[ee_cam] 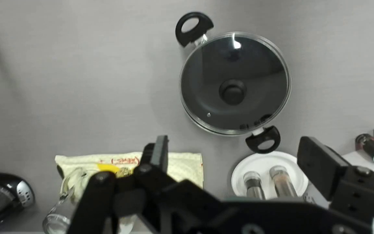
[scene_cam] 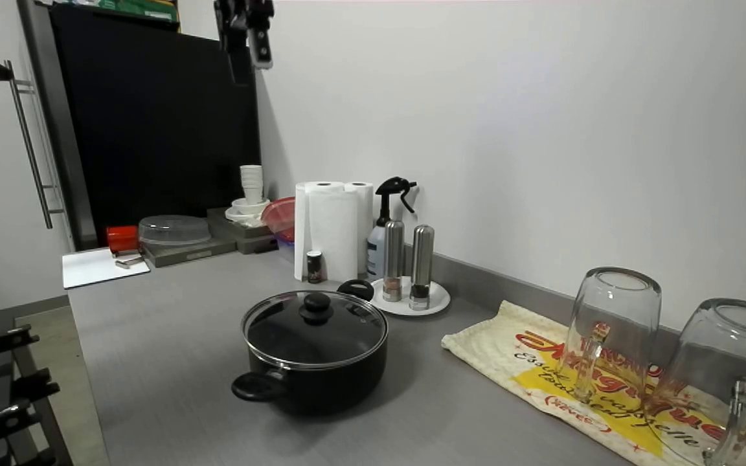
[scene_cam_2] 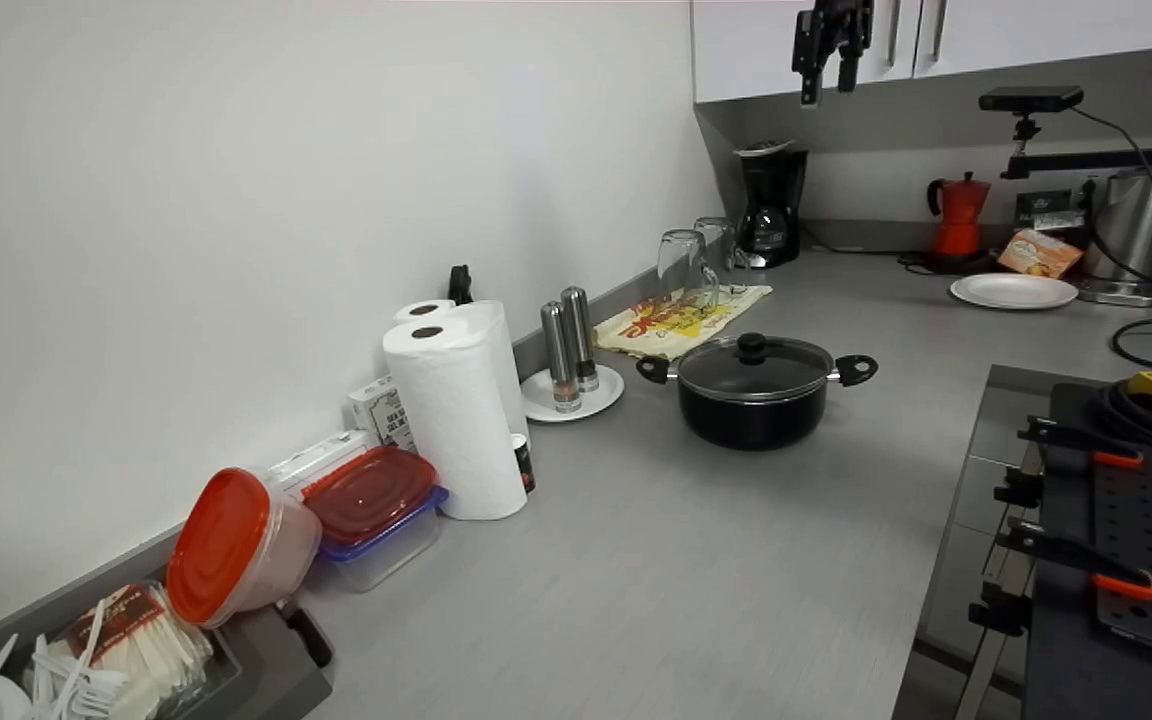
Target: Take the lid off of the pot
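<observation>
“Hanging high over the surface (scene_cam_2: 636, 620), the end effector (scene_cam_2: 829, 92) shows in both exterior views. How do its fingers (ee_cam: 318, 165) stand?”

“Spread wide, as the wrist view has it, with a broad gap between them.”

“And the lid (scene_cam: 327, 340)?”

“On the pot (scene_cam: 334, 388), covering its top, knob (scene_cam: 316, 304) up. The end effector is well apart from both.”

“So where is the pot?”

“Between the wall edge and the free edge of the surface. Its two handles (scene_cam_2: 856, 370) stick out at opposite sides, one of them towards the wall edge.”

“That one is near the plate (scene_cam: 441, 299), isn’t it?”

“Yes. The plate lies by the wall edge, and two shakers (scene_cam: 422, 259) stand upright on it.”

“What else is along that edge?”

“To one side of the plate, a cloth (scene_cam: 496, 336) with two glass mugs (scene_cam: 612, 310) standing on it. To the opposite side, paper rolls (scene_cam_2: 456, 420) stand upright, a small jar (scene_cam_2: 524, 464) just beside them and a spray bottle (scene_cam: 376, 252) near. Farther along come the tubs (scene_cam_2: 381, 560).”

“And the corners?”

“A coffee maker (scene_cam_2: 776, 190) stands near the corner where two walls meet. In an exterior view, a white board (scene_cam: 101, 268) lies at a corner on the free edge.”
</observation>
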Controlling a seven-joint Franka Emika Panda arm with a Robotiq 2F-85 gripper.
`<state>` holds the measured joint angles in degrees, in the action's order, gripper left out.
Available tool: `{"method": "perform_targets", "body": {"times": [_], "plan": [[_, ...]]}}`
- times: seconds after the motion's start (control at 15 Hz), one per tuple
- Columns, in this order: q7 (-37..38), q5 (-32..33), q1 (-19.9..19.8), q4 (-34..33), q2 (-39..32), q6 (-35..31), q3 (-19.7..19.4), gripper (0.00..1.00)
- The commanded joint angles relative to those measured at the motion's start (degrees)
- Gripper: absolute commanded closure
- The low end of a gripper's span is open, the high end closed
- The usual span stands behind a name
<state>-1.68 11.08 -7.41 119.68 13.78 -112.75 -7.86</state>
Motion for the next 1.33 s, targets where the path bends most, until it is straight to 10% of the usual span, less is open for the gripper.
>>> {"method": "perform_targets", "body": {"times": [0.0, 1.27], "plan": [[-0.08, 0.13, -0.15, -1.86, -0.66, 0.37, 0.31, 0.00], [-0.06, 1.90, 0.01, 0.38, -5.34, 0.50, 0.76, 0.00]]}}
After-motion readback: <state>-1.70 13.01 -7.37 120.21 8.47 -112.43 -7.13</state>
